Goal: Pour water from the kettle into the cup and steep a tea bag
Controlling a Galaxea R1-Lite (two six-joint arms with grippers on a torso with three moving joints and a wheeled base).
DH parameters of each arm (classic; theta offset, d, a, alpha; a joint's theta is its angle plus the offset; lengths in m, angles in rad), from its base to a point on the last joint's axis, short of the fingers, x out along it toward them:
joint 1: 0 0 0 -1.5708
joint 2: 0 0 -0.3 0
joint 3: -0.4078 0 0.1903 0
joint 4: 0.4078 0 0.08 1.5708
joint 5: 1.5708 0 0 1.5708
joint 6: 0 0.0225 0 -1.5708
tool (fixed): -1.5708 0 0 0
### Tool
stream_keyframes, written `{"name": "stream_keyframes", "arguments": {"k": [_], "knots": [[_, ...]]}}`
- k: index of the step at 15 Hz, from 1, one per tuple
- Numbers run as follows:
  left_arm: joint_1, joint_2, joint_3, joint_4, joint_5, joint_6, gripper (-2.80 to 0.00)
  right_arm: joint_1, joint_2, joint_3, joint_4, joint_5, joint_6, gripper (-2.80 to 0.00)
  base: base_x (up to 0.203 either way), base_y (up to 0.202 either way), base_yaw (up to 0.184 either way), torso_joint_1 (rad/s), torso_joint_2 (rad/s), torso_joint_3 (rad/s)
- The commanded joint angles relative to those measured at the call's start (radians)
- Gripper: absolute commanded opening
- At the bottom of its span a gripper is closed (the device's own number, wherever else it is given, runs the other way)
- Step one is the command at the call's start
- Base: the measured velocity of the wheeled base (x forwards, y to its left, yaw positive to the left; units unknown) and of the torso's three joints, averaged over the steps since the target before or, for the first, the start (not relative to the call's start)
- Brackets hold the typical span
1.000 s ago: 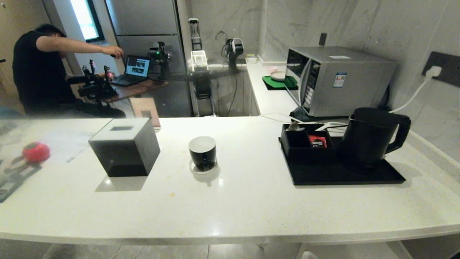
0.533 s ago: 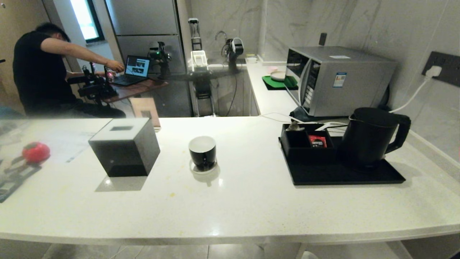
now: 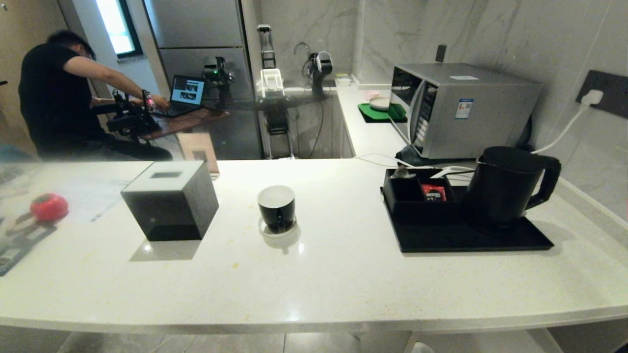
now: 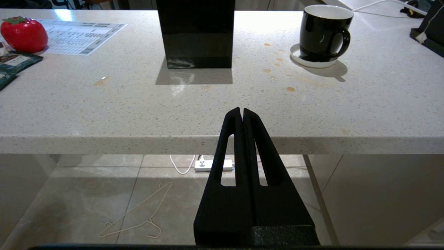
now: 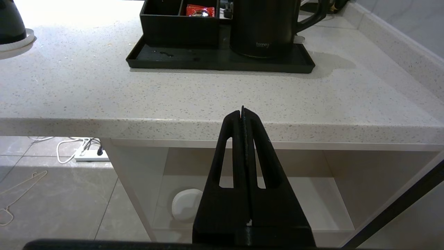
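The kettle [image 3: 505, 186] stands on a black tray [image 3: 471, 240] at the right of the head view; the cup [image 3: 276, 208] sits on its saucer [image 3: 277, 229] at centre. The left gripper [image 4: 241, 113] and right gripper [image 5: 242, 111] are fully closed and empty, above the counter top. Risk: the kettle's loop handle faces the far right, so a skewed grasp could tip it and spill water across the tray.

black kettle [image 3: 500, 189], black cup [image 3: 276, 208], speckled counter [image 3: 314, 274]
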Motion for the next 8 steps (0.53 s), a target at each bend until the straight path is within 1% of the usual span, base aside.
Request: {"name": "stream_keyframes", "arguments": {"k": [1,5,6,8], "knots": [[0.000,0.000,0.000,-0.001,0.001,-0.001,-2.80,-0.001,0.027,0.000,0.000,0.000,-0.002,-2.80,0.000,0.000,0.000,0.000,0.00,0.000],[0.000,0.000,0.000,-0.001,0.001,-0.001,-2.80,-0.007,0.165,0.000,-0.026,-0.003,0.003,-2.80,0.000,0.000,0.000,0.000,0.00,0.000],[0.000,0.000,0.000,0.000,0.001,-0.001,-2.80,-0.012,0.203,0.000,-0.052,-0.002,0.009,-2.80,0.000,0.000,0.000,0.000,0.00,0.000],[0.000,0.000,0.000,0.000,0.001,-0.001,-2.80,-0.017,0.310,0.000,-0.147,-0.002,0.027,-2.80,0.000,0.000,0.000,0.000,0.00,0.000]]}}
